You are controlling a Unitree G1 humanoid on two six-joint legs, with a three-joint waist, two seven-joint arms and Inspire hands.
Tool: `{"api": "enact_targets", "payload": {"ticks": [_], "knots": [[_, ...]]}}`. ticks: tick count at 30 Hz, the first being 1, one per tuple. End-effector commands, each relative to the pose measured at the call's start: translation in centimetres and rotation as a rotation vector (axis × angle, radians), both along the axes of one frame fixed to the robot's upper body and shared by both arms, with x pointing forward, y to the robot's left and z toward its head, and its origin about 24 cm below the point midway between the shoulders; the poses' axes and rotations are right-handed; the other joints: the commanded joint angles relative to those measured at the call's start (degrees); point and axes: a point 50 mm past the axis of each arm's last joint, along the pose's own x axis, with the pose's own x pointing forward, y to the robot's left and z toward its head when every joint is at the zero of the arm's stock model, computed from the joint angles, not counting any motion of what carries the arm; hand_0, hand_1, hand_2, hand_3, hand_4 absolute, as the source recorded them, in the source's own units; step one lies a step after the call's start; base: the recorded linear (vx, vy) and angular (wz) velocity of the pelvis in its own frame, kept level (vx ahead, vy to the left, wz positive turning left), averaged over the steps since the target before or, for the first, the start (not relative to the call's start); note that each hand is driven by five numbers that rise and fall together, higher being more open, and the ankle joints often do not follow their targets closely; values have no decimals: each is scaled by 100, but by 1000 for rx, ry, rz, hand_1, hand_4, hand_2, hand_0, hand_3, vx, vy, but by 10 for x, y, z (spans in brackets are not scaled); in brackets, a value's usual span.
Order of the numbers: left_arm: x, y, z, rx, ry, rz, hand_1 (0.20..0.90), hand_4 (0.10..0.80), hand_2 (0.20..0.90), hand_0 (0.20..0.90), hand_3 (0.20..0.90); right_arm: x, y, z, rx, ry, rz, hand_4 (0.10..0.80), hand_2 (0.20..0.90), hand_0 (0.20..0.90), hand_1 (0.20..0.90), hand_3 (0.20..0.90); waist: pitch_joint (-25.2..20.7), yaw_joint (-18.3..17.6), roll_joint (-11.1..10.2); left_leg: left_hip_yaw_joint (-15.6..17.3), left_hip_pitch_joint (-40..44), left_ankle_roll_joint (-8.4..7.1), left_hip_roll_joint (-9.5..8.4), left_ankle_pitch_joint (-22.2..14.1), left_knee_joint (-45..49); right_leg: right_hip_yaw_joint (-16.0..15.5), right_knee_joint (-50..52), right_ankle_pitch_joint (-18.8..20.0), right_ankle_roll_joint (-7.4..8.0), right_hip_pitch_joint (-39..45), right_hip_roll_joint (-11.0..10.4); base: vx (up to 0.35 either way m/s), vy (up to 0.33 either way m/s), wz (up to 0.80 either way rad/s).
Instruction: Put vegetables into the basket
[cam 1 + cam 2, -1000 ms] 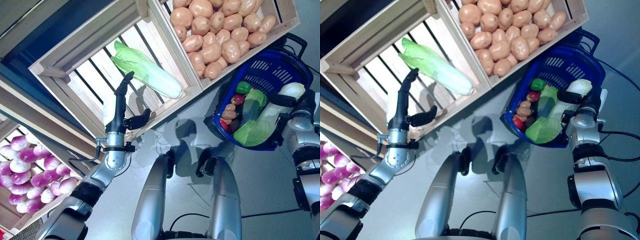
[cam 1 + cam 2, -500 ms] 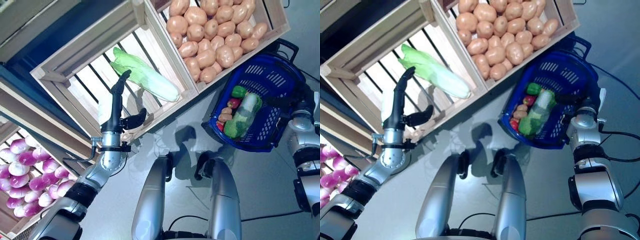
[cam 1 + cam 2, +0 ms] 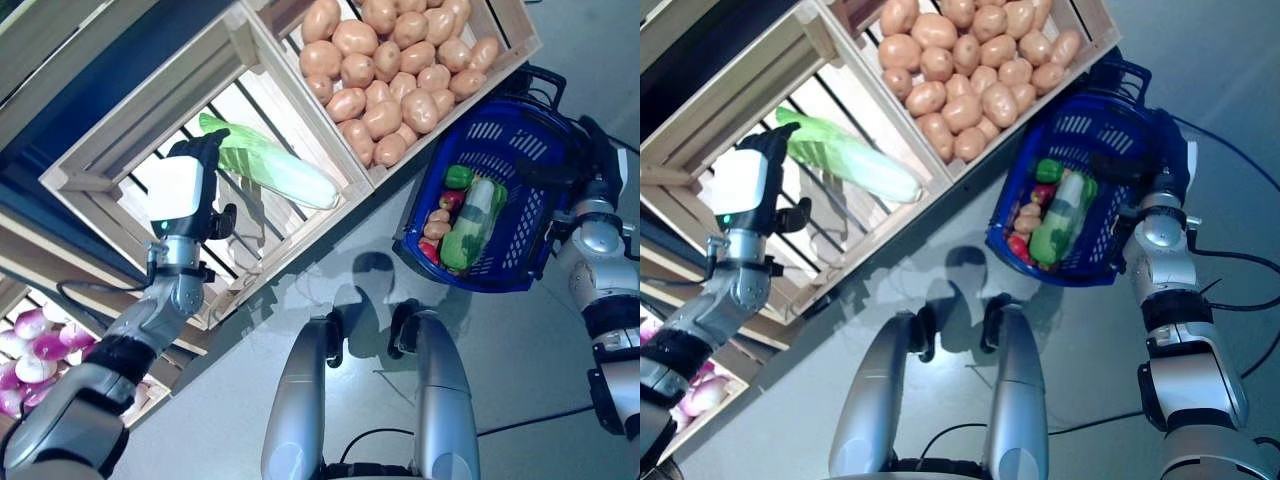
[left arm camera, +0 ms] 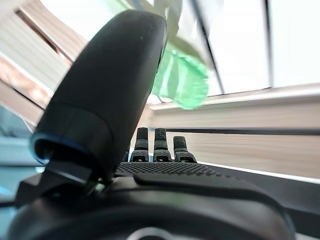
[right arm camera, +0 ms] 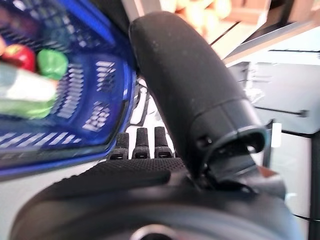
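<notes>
Left hand (image 3: 185,190) at the leafy green end of a napa cabbage (image 3: 270,172), which lies diagonally on the slats of an otherwise empty wooden crate (image 3: 120,130). In the left wrist view the fingers (image 4: 155,145) are open and straight with the thumb raised beside the green leaf tip (image 4: 182,80); they do not clamp the leaves. The neighbouring crate (image 3: 500,55) holds potatoes (image 3: 395,75).

Right hand (image 3: 600,150) at the far rim of the blue basket (image 3: 520,230), which stands beside the potato crate. The basket handle passes by the hand, but the fingers are open and straight and do not grip it. The basket already contains a second cabbage (image 3: 470,220), a green pepper (image 3: 458,177) and small red and brown items.

Risks, as judged: a grasp taken only on the loose leaf end may tear or slip, letting the heavy white stem drop back onto the slats. The cabbage is long, so it may catch on the crate wall when lifted. The basket could spill its contents if it tips.
</notes>
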Motion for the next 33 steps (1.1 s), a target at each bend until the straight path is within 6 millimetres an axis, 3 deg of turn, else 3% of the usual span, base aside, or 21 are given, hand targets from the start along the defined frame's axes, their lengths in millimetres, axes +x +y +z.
{"api": "enact_targets", "payload": {"ticks": [1,13,22,33], "knots": [[8,3,38,110,-116,27,900,800,900,900,900,-6,11,38,-72,-206,94,800,900,900,900,900,-30,-218,21,217,197,87,-22,534,-685,-137,-217,59,-248,626,50,15,52,-14],[29,-16,41,242,-35,-2,900,800,900,900,900,-12,36,42,-6,-383,223,800,900,900,900,900,-30,-424,-120,286,-95,133,79,421,-716,7,-401,223,-113,289,238,3,29,-13],[38,-12,31,242,94,92,900,800,900,900,900,-23,57,43,30,-468,312,800,900,900,900,900,-30,-504,-212,292,-318,145,72,383,-762,37,-535,296,8,63,319,2,9,-4],[48,-14,24,197,257,168,900,800,900,900,900,-23,60,43,97,-483,297,800,900,900,900,900,-30,-504,-232,276,-679,171,39,334,-736,49,-507,336,100,-327,320,0,0,0]]}}
